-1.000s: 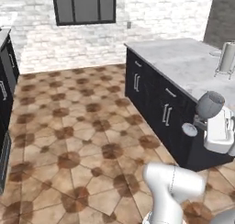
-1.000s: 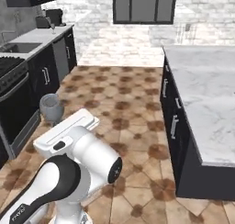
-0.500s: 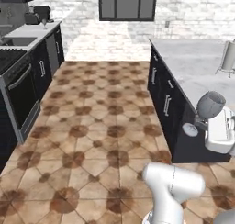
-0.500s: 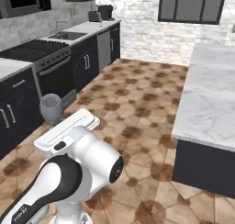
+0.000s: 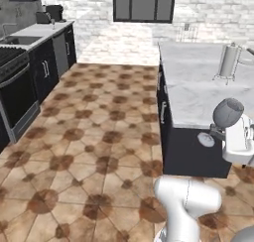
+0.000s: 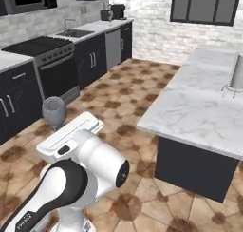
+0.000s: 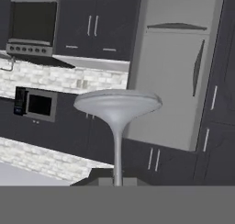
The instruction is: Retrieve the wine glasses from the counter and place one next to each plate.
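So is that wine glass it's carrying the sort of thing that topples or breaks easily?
Probably. The wine glass has a wide bowl on a thin stem, so it looks top-heavy and likely fragile. Held sideways in the shut gripper, it could slip if jolted; set down, its small foot may tip.

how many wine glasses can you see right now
1. The wine glass is carried in the shut gripper, tilted, beside the marble-topped island. The second glass may be out of frame.
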You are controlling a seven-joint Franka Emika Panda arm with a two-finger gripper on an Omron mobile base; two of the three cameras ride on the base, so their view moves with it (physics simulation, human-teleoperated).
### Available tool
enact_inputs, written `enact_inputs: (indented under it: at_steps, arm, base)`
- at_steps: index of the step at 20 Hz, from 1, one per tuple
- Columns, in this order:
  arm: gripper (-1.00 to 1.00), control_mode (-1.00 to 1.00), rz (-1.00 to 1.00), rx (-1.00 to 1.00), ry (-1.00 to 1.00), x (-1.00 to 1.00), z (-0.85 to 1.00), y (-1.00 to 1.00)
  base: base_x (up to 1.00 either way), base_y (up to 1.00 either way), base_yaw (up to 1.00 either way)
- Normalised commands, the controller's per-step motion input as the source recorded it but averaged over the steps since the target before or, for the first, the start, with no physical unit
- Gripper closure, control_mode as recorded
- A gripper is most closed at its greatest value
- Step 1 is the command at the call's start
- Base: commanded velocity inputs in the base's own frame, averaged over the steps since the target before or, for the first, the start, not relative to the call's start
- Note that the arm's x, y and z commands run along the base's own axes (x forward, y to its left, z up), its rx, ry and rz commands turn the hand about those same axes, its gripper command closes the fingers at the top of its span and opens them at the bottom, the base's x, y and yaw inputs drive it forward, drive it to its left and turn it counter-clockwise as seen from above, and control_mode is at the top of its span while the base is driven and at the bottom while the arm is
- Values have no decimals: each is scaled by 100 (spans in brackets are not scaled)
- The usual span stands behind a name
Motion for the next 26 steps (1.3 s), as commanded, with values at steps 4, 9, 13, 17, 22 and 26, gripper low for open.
enact_inputs:
  at_steps: [4, 9, 13, 17, 22, 26]
  arm:
    - [100, 100, 0, 0, 0, 0, 0, 0]
    - [100, 100, 0, 0, 0, 0, 0, 0]
    - [100, 100, 0, 0, 0, 0, 0, 0]
    - [100, 100, 0, 0, 0, 0, 0, 0]
    - [100, 100, 0, 0, 0, 0, 0, 0]
    - [100, 100, 0, 0, 0, 0, 0, 0]
  base:
    - [-5, -100, 12]
    - [-52, -100, 11]
    - [-39, -100, 15]
    - [-24, -100, 18]
    - [-19, -100, 19]
    - [-11, -100, 21]
